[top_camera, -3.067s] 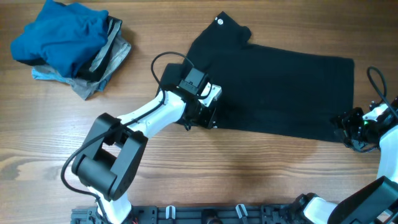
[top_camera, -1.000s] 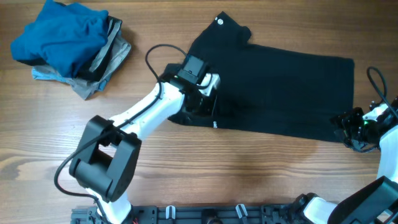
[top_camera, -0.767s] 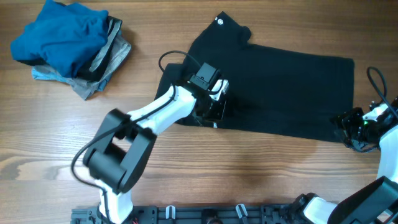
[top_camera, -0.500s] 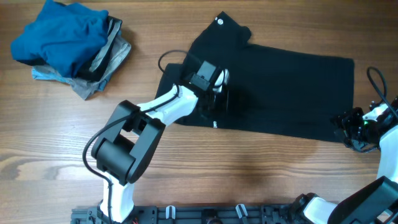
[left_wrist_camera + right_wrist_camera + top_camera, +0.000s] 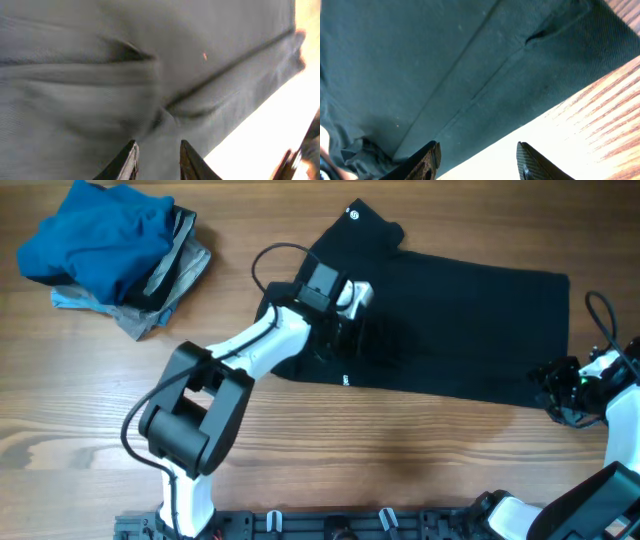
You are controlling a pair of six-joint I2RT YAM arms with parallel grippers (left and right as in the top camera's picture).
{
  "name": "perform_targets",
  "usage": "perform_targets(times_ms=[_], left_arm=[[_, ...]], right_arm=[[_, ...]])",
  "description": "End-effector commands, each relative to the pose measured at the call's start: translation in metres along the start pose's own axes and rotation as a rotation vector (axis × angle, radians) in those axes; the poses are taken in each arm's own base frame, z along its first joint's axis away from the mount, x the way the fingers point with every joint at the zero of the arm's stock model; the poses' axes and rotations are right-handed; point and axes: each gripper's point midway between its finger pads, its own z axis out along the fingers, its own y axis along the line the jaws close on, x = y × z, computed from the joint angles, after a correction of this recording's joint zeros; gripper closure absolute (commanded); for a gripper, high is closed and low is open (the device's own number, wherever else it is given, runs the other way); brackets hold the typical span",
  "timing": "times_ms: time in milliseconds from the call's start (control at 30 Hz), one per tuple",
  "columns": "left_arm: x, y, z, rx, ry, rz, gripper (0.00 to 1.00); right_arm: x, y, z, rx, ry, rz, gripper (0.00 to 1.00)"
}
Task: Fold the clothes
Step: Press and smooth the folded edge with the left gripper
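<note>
The clothes, a black T-shirt [image 5: 460, 315] with a small white tag [image 5: 353, 213] at its collar, lie spread across the table's right half. My left gripper [image 5: 345, 332] hovers over the shirt's left part, where the fabric is folded inward. In the left wrist view its fingertips [image 5: 157, 155] stand a little apart above wrinkled black fabric [image 5: 100, 75], holding nothing. My right gripper [image 5: 548, 387] is at the shirt's lower right corner. In the right wrist view it [image 5: 480, 157] is open wide over the hem [image 5: 470, 100] and bare wood [image 5: 600, 110].
A pile with a bright blue garment [image 5: 95, 235] on top of a grey one [image 5: 175, 275] sits at the far left of the wooden table [image 5: 400, 450]. A black cable [image 5: 270, 260] loops off the left arm.
The left gripper carried the shirt's left edge up and rightward, then its jaws parted and let the fabric go. The right jaws widened slightly; that arm stayed in place.
</note>
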Motion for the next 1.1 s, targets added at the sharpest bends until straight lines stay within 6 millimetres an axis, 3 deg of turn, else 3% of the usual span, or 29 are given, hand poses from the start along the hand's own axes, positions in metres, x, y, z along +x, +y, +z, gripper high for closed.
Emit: perform_targets(times_ms=[0,133,233,367,500,600,767,933,1067], left_arm=[[-0.008,0.022,-0.011,-0.226,-0.047,0.113,0.81],[-0.018,0.05,-0.019,-0.349,-0.09,0.091,0.86],[-0.022,0.065,-0.026,-0.365,-0.1,0.059,0.87],[-0.024,0.079,-0.03,-0.377,-0.106,0.028,0.87],[-0.024,0.078,-0.03,-0.374,-0.105,0.029,0.86],[-0.024,0.077,-0.03,-0.373,-0.105,0.03,0.85],[-0.024,0.078,-0.029,-0.374,-0.103,0.029,0.84],[-0.022,0.078,-0.029,-0.375,-0.098,0.028,0.82],[-0.022,0.078,-0.029,-0.375,-0.097,0.027,0.8]], right_arm=[[-0.011,-0.012,0.003,0.066,-0.072,0.045,0.55],[-0.03,-0.029,0.0,0.161,-0.173,0.159,0.57],[-0.033,-0.032,0.005,0.172,-0.174,0.185,0.51],[-0.031,-0.042,0.025,0.201,-0.122,0.229,0.46],[-0.032,-0.052,0.048,0.216,-0.078,0.27,0.48],[-0.039,-0.048,0.06,0.177,-0.078,0.265,0.55],[-0.056,-0.033,0.062,0.097,-0.129,0.238,0.6],[-0.037,-0.035,0.063,0.104,-0.047,0.26,0.52],[-0.043,-0.026,0.063,0.056,-0.061,0.236,0.52]])
